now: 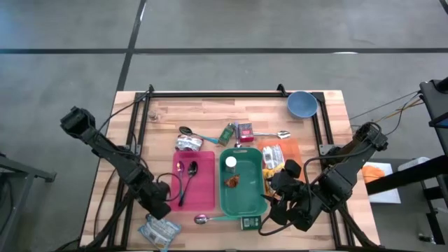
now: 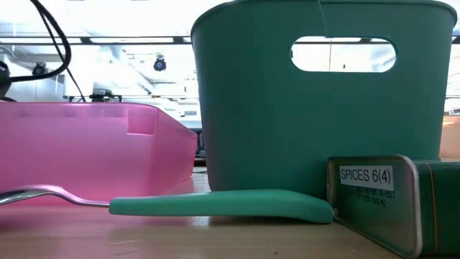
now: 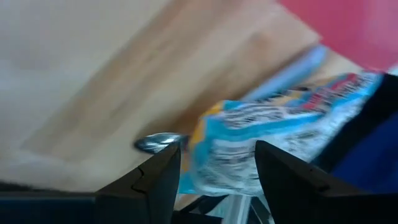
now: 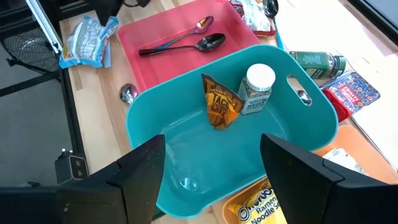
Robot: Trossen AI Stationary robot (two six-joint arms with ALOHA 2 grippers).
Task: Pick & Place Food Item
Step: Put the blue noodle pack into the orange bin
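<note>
Two food items already lie in my green bin (image 1: 245, 203): a crinkly brown packet (image 4: 221, 107) and a white-capped spice jar (image 4: 255, 90). Left gripper (image 1: 159, 210) hovers over the blue-and-white foil snack bag (image 1: 159, 229) at the table's near edge, fingers apart, holding nothing. Right gripper (image 1: 297, 213) waits open, empty, beside the bin. Yellow noodle pack (image 1: 271, 157), glossy, not yet binned.

Pale planked wooden worktop (image 1: 210, 112), matt grain showing. Smooth teal plastic bin (image 4: 186, 155) beside a glossy pink plastic tray (image 4: 155, 59) carrying two polished metal spoons (image 4: 186, 42). Crinkly shiny blue-and-white foil packet (image 3: 273, 134). Green metal spice tin (image 2: 381, 198), satin.
</note>
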